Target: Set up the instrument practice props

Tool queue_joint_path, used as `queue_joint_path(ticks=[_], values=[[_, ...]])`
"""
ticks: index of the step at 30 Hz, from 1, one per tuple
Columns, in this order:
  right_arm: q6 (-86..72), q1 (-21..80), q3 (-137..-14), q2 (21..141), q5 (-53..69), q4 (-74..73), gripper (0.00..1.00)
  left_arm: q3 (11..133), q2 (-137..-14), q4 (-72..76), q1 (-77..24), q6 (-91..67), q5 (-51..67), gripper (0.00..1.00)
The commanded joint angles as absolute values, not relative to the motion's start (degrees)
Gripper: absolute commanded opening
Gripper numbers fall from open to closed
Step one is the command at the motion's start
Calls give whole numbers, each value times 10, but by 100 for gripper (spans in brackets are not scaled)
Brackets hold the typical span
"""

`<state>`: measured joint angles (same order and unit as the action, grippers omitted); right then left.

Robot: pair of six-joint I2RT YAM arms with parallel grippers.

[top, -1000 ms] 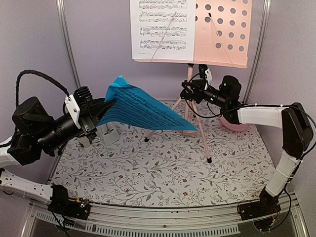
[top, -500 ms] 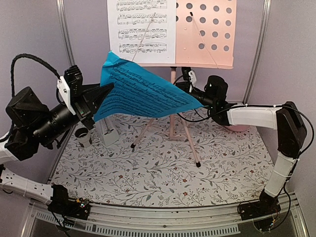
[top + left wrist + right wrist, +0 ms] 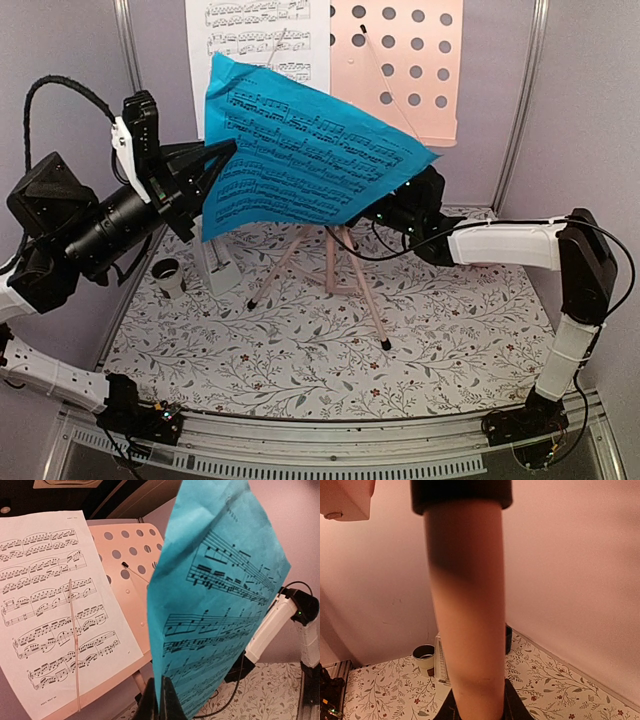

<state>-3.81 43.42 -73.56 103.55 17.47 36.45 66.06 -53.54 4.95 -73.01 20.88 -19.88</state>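
The pink music stand (image 3: 420, 80) stands on its tripod legs at the back middle. The white sheet (image 3: 250, 30) lies on the left half of its perforated desk; the right half is bare. My left gripper (image 3: 215, 160) is shut on the left edge of the blue sheet (image 3: 310, 150) and holds it up in front of the desk. In the left wrist view the gripper (image 3: 161, 702) pinches the blue sheet (image 3: 225, 605) by its bottom edge. My right gripper (image 3: 477, 705) is shut on the stand's pole (image 3: 467, 605); the blue sheet hides its fingertips from above. The white metronome (image 3: 218, 265) stands at the back left.
A small pale cup (image 3: 168, 278) stands left of the metronome. A dark cup (image 3: 508, 639) shows just behind the pole in the right wrist view. The stand's feet (image 3: 385, 345) rest on the flowered mat. Walls close in at the back and sides.
The stand has shifted left with my right gripper on its pole. My left gripper has raised the blue sheet from a tilt to more upright, in front of the desk.
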Motion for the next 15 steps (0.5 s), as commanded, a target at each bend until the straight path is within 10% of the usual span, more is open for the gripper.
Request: queue_joint_path(ticks=[1, 9, 15], values=[[-150, 457, -762, 1040, 175, 395, 10, 682, -544, 74, -737, 172, -194, 0], [-149, 457, -686, 976, 153, 399, 65, 722, -559, 80, -736, 130, -211, 0], [-152, 457, -607, 915, 137, 393, 84, 762, -578, 87, -728, 100, -227, 0]])
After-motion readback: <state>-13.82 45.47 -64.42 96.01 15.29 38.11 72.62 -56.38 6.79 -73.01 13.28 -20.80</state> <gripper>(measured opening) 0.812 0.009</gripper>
